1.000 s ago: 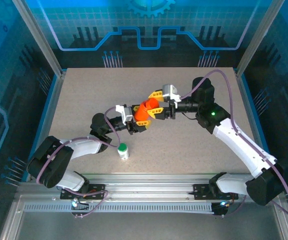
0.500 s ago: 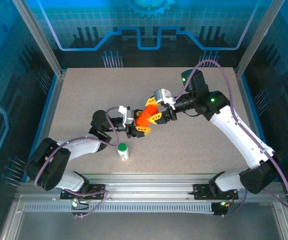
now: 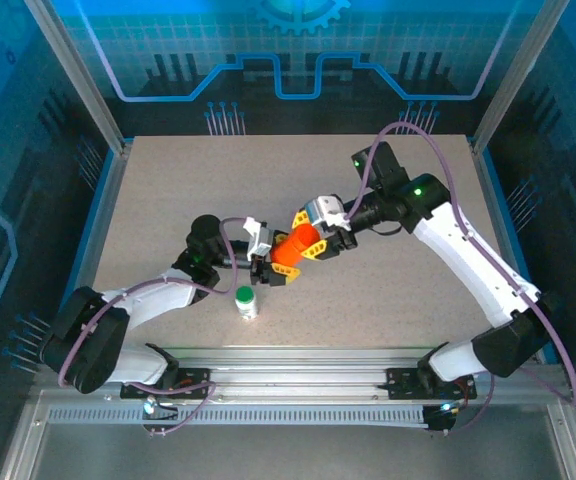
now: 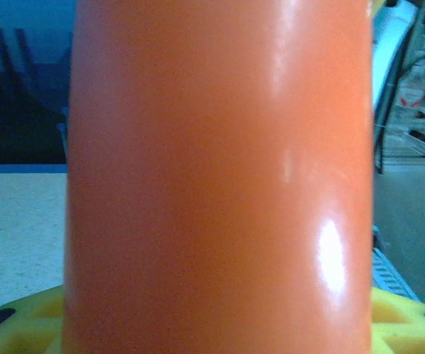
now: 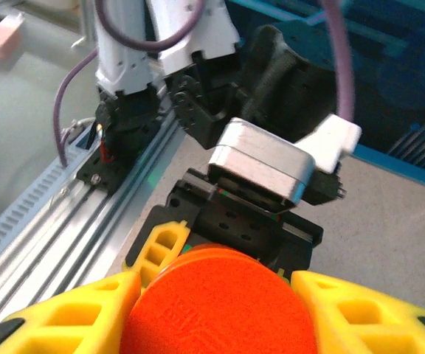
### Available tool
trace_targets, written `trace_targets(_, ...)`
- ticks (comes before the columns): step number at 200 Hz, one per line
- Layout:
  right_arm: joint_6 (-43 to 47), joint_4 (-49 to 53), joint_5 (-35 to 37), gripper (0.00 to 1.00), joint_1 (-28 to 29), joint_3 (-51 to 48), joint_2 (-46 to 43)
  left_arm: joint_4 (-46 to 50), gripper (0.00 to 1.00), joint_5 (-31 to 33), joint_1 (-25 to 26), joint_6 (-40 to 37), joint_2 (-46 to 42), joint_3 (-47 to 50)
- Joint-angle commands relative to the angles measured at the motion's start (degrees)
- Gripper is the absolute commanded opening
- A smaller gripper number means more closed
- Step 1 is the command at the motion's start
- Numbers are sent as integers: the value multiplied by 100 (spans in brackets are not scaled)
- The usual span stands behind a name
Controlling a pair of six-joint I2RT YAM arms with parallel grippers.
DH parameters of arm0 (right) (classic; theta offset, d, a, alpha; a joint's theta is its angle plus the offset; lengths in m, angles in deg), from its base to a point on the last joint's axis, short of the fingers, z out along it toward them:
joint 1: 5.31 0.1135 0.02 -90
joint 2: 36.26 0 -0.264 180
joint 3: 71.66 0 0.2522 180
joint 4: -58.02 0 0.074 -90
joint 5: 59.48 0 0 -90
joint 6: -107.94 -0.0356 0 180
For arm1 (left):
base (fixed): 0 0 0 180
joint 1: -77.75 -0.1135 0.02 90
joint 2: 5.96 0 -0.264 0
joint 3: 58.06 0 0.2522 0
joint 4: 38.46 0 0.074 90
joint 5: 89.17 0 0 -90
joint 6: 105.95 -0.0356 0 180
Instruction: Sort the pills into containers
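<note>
The left arm (image 3: 148, 300) lies low across the desk (image 3: 168, 190) from its base at the near left, its forearm stretched toward the middle and its wrist turned to the right. The left pincer (image 3: 271, 268) is closed partway on the lower end of the orange bottle (image 3: 290, 248), which stands right in front of the left wrist camera (image 4: 220, 184). The right arm (image 3: 468, 260) rises from the near right, bends high at its elbow toward the back, then slopes down and leftward. The right pincer (image 3: 313, 240) clamps the bottle's upper end, with its yellow fingers (image 5: 72, 313) on either side of the round top. The bottle sits tilted between the two pincers above mid-desk. The white bottle (image 3: 247, 303) with the green cap stands upright on the desk, just nearer than the left pincer and clear of it
</note>
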Motion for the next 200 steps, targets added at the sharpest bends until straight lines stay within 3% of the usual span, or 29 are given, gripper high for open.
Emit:
trace_targets(1, -2339, -1076, 614, 9, 327, -954, 228, -1746, 0, 1250, 18, -22, -282, -364)
trace_targets(36, -4821, -2105, 1778, 13, 380, -1209, 322, -1803, 0, 2024, 18, -427, -233, -331)
trace_targets(65, -5926, -1420, 3143, 13, 546, -613, 576, -1658, 0, 2600, 24, -835, -241, -283)
trace_targets(88, -6574, -1051, 3910, 20, 651, -212, 723, -1328, 0, 2825, 62, -1200, -265, -272)
trace_targets(135, -7693, -1922, 4219, 39, 653, -318, 536, -1207, 0, 2994, 142, -1511, -131, -29)
trace_targets(200, -7942, -2028, 4434, 53, 600, -151, 392, -1304, 0, 3129, 143, -1577, 87, 225)
